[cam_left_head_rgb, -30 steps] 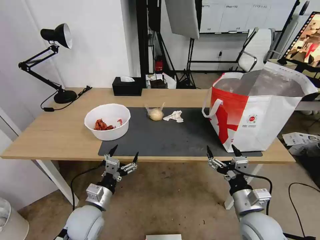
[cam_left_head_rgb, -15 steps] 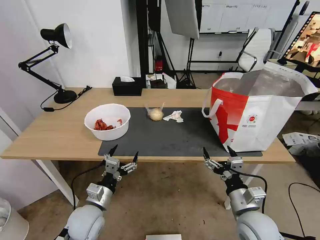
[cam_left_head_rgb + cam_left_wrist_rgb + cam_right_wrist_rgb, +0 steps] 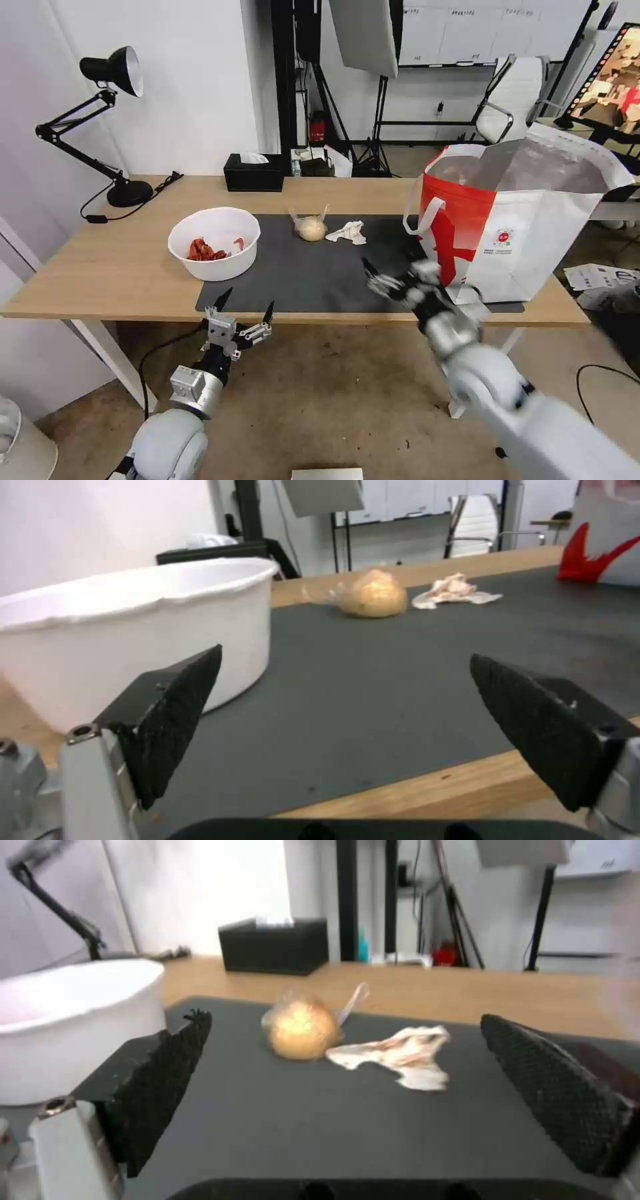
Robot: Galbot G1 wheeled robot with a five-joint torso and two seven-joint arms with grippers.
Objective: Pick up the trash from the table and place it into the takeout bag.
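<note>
Now reaching: right gripper (image 3: 393,280) over mat (image 3: 320,273), jaws spread, empty. Left gripper (image 3: 243,313) parked lower left, jaws spread. Tissue (image 3: 348,233) mid-frame beside bagged lump (image 3: 311,228): light, soft; pinch at crumpled middle. Bowl (image 3: 215,243) left, stiffer; grip rim. Bag (image 3: 513,220) right.

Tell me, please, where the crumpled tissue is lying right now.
The crumpled tissue lies on the dark mat, just right of the small bagged lump in the head view.
</note>
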